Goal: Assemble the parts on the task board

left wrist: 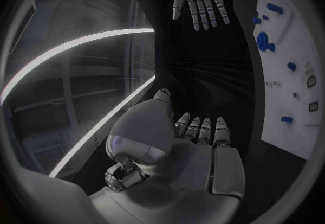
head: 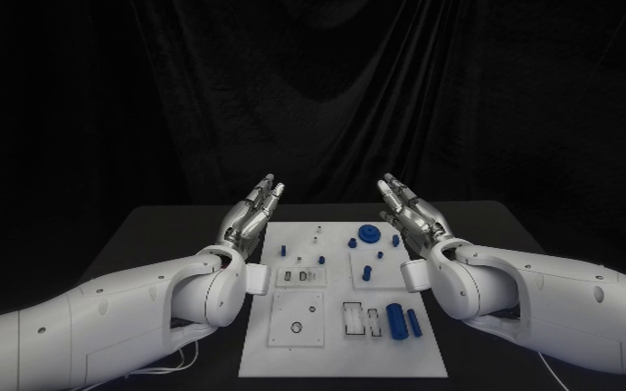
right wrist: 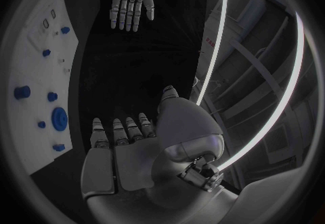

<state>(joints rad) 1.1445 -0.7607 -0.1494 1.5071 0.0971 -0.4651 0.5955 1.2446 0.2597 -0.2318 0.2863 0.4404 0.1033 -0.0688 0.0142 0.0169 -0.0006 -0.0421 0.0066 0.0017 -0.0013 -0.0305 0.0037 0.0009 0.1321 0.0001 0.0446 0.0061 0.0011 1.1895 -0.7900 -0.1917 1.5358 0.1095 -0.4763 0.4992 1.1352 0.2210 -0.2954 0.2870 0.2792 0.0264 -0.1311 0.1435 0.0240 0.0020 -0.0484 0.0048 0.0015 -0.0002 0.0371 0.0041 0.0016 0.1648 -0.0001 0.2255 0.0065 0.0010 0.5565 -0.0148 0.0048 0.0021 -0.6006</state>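
While both hands — left hand, right hand — flank the task board, fingers apart, holding nothing.

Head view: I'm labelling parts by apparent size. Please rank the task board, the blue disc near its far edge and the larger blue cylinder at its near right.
1. task board, largest by far.
2. larger blue cylinder.
3. blue disc.
The last two look close; the cylinder lies nearer the camera, so their order is unsure.

One task board — two hands, several blue parts
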